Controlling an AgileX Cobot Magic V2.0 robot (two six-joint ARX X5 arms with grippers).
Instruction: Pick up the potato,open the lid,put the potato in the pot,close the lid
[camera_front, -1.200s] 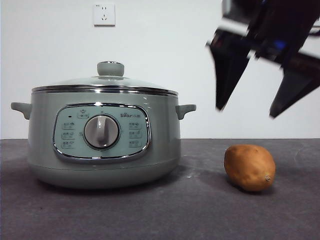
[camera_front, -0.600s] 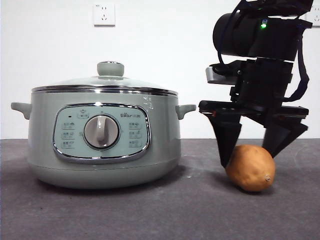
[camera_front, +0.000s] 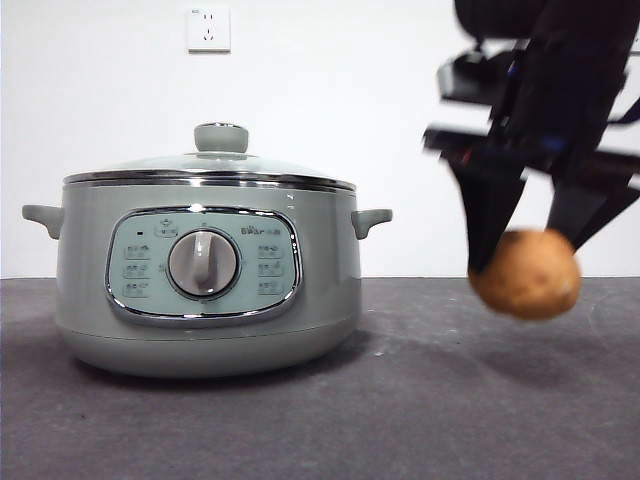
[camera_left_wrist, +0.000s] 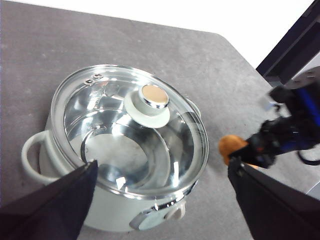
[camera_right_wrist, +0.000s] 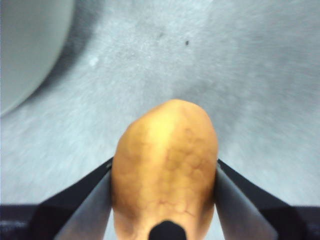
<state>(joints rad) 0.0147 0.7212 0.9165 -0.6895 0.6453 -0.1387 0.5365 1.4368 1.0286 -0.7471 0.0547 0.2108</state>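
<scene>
Potato (camera_front: 526, 274) hung clear of the grey desk (camera_front: 400, 420), pinched between the two black jaws of the right gripper (camera_front: 530, 240), one jaw pressed against each flank. In the right wrist view the tuber (camera_right_wrist: 165, 175) filled the gap between the jaws, its rounded end pointing away from the wrist, with bare desk (camera_right_wrist: 240, 70) beneath it. Its shadow lay on the desk below, toward the right edge. An open strip of desk separated it from the pot (camera_front: 205, 275), which sat toward the left side, dial facing the front edge. The glass lid (camera_front: 210, 165) rested closed on the pot's rim, its sage-green knob upright. The left gripper (camera_left_wrist: 160, 200) hovered off to the side of the pot with jaws spread wide and holding nothing, the lid (camera_left_wrist: 130, 130) beyond them. Beyond the pot, open desk reached the rounded far corner.
</scene>
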